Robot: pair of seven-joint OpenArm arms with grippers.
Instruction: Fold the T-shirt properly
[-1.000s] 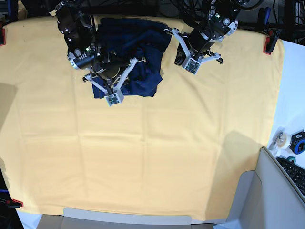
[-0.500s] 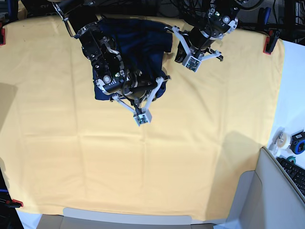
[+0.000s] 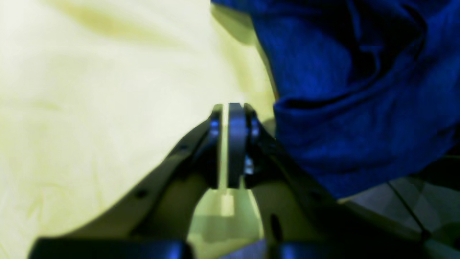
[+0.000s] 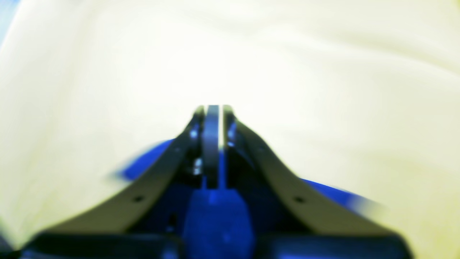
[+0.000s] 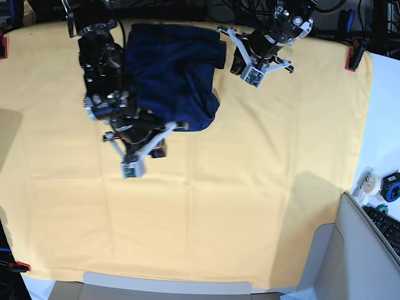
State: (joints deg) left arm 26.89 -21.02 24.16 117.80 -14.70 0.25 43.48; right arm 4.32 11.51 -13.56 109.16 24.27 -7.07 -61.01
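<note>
- T-shirt (image 5: 172,78): dark navy, bunched into a rough folded block on the yellow table cloth (image 5: 250,206), near the cloth's far edge, left of centre in the base view. Bottom right corner of the block bulges out unevenly.
- No containers on the cloth. Off its right edge: a tape roll (image 5: 369,183), a blue object, and a keyboard corner (image 5: 384,228).
- Right gripper (image 5: 130,169): over bare cloth just past the shirt's near edge, pointing toward the near side. Its arm lies across the shirt's left part.
- Right wrist view: jaws narrow, thin slit between the fingers (image 4: 211,144), nothing pinched in it. Blue fabric (image 4: 215,216) shows below and behind the fingers, bare cloth ahead. Very blurred.
- Left gripper (image 5: 253,75): beside the shirt's far right corner, clear of it in the base view.
- Left wrist view: jaws narrow, slim gap with yellow showing through, holding nothing. Left gripper (image 3: 230,144) sits just left of a rolled shirt edge (image 3: 341,108); can't tell if the outer finger touches the fabric.
- Base view alone gives the shirt's full outline and both arms; jaw gaps are too small to read there. Only the wrist views show those.
- Red clamps (image 5: 355,53) hold the cloth at its corners.
</note>
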